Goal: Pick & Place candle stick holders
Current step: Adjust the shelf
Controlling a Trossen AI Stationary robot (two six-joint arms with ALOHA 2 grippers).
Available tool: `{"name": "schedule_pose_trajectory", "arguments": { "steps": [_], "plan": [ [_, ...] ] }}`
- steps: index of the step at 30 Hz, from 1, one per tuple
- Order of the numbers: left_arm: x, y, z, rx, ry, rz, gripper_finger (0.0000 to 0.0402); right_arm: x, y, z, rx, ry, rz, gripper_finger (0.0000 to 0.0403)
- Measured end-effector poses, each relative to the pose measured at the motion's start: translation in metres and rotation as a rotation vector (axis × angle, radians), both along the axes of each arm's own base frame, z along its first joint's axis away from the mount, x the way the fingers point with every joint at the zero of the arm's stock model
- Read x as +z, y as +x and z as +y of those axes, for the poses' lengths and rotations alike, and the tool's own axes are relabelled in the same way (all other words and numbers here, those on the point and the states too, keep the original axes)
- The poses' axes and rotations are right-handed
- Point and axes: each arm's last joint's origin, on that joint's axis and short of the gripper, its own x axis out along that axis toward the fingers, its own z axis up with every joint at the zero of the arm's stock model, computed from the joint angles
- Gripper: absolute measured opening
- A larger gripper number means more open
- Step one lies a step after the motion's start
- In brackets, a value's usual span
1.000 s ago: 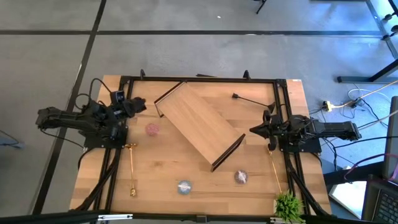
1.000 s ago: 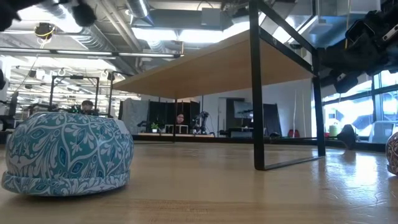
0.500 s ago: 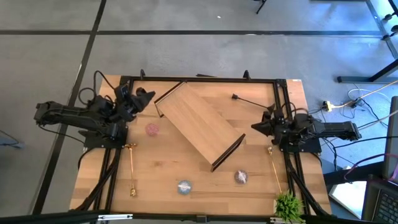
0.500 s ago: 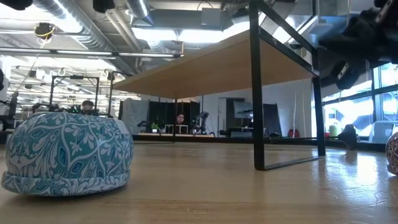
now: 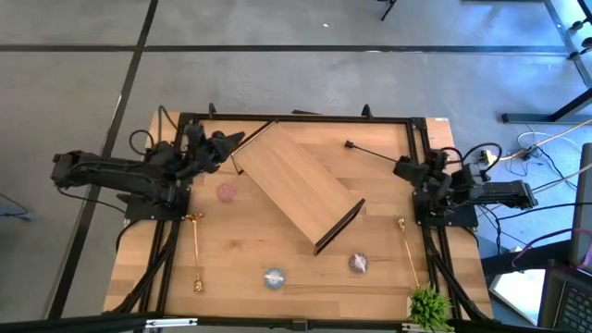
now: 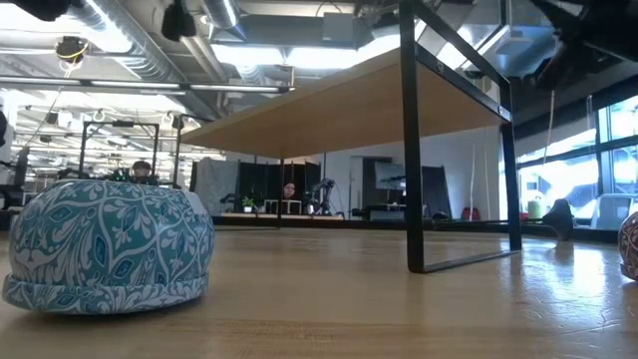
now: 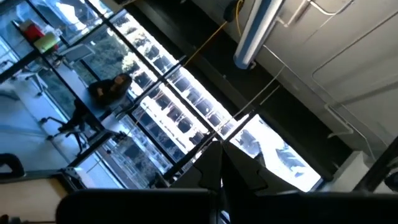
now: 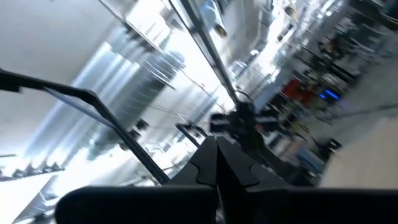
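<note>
Two gold candle stick holders lie flat on the table, one near the left side and one near the right side. A black holder lies at the far right. Three squat rounds sit on the table: pink, pale blue and mauve. My left gripper is shut, raised and tipped upward, beside the wooden board's far-left end. My right gripper is shut and tipped upward, above the near end of the black holder. Both hold nothing.
A wide wooden board on black end rails stands slanted across the table's middle. A small green plant sits at the near right corner. A black frame runs around the table. Bare wood lies along the near edge between the rounds.
My left gripper has risen and gone toward the table's right, closer to the board's far-left end, rolling a little. My right gripper has tipped upward and rolled, and its tip has drawn back toward the table's right edge. Both have stayed shut. No holder has moved.
</note>
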Motion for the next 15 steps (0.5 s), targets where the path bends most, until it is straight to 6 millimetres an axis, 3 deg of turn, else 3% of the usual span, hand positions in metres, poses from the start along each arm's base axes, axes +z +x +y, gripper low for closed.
{"name": "schedule_pose_trajectory", "arguments": {
  "steps": [5,10,15],
  "plan": [
    [-0.002,0.014,0.017,-0.104,0.003,0.027,0.0003,0.006,-0.004,0.0,-0.002,0.015,-0.07,0.0],
    [0.022,0.026,0.035,-0.219,0.074,0.113,0.0003,0.01,-0.003,0.0,0.036,0.073,-0.11,0.0],
    [0.045,0.036,0.057,-0.288,0.156,0.376,0.0003,0.018,0.007,0.002,0.11,0.088,-0.057,0.0]
  ]
}}
